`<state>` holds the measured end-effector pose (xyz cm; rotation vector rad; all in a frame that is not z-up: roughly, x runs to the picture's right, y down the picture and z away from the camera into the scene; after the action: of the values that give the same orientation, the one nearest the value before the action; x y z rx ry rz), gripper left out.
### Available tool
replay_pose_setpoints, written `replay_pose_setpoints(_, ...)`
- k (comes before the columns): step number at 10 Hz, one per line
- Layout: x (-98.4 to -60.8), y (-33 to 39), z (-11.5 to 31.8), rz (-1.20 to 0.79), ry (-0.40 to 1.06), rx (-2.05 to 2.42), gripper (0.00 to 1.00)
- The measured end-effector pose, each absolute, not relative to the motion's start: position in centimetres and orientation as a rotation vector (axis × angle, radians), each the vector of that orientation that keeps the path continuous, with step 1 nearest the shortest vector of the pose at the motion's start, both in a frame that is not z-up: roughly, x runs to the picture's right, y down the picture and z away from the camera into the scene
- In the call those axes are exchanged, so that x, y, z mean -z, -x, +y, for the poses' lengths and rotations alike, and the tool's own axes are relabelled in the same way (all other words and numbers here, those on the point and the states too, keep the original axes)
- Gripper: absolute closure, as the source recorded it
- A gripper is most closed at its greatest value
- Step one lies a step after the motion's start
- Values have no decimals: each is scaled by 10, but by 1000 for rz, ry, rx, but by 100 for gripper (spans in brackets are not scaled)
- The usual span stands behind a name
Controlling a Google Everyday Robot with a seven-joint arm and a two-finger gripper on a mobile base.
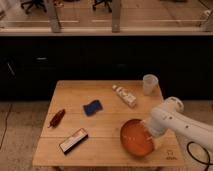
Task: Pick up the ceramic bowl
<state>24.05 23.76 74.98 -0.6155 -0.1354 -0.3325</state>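
The ceramic bowl [136,137] is wide, shallow, orange-red and glossy inside. It sits on the wooden table [100,152] near the front right corner. My gripper [149,131] is at the end of the white arm [175,120], which reaches in from the right. It is down at the bowl's right rim, partly over the inside. The arm hides part of that rim.
A translucent white cup [149,84] stands at the back right. A white bottle [124,95] lies behind the bowl. A blue sponge [92,107] is mid-table, a red-brown packet [56,118] is at the left, and a black-and-white box [73,140] is front left.
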Motion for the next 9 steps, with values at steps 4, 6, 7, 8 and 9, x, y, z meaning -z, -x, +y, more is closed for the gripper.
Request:
replay_pose_setpoints(4,-750,-240,237,-124,609,336,20)
replay_pose_setpoints(6,-749,-240,237,-118,605,335,20)
replay_pose_setpoints(7,-749,-241,238,-117,606,335,20)
replay_pose_setpoints(8,-750,-240,238,-118,603,338,20)
replay_pose_setpoints(9,-749,-240,238,-115,603,339,20)
